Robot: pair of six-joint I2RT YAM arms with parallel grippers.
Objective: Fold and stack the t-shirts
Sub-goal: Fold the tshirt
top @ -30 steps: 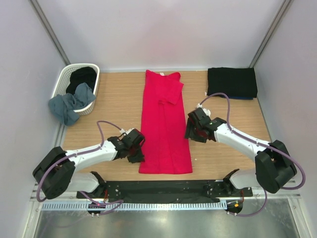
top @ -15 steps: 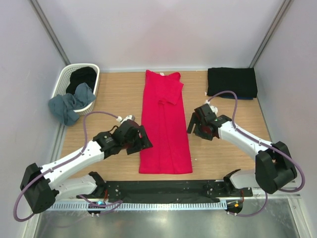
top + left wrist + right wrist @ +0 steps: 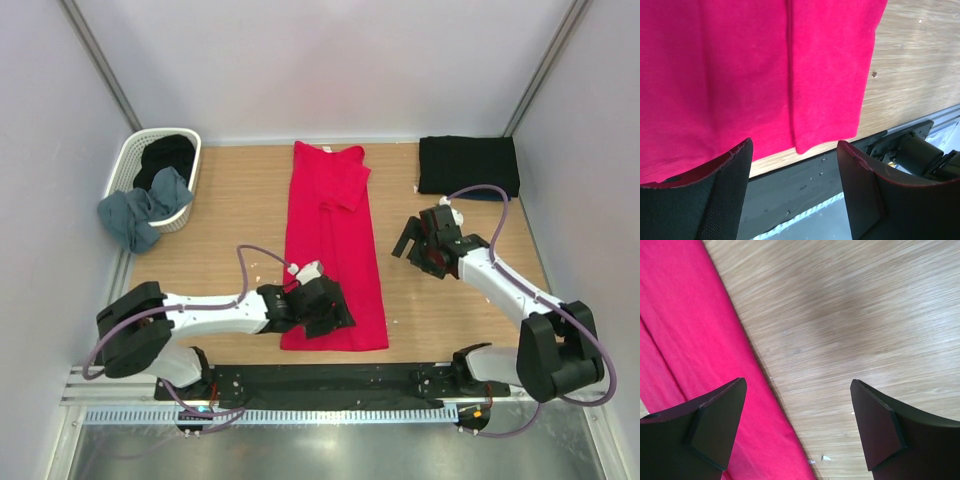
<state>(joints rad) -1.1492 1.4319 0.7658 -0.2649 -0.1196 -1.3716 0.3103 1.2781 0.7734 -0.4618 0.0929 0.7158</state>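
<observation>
top external shows the red shirt lying flat down the middle of the table, already narrowed into a long strip from the far edge to the near edge, with a sleeve turned in at its far end. that shape suggests the side folds are done and the end-to-end fold is next. the left gripper sits low over the strip's near end, and the left wrist view shows why: its jaws are apart and empty, straddling the hem at a near corner of the red cloth, lined up to pinch that corner, i judge. whether the pads touch the cloth yet i cannot tell. the right gripper hangs just beside the strip's right edge about midway along. its jaws are also spread wide with nothing between them but bare wood and the shirt's edge, so it seems to wait clear of the cloth or to be set to hold the fold line. a black stack lies squared in the far right corner, probably the place for finished shirts. at the far left corner the basket holds a black shirt, and a grey-blue shirt spills over its rim onto the table; both are unfolded, so much of the task remains.
</observation>
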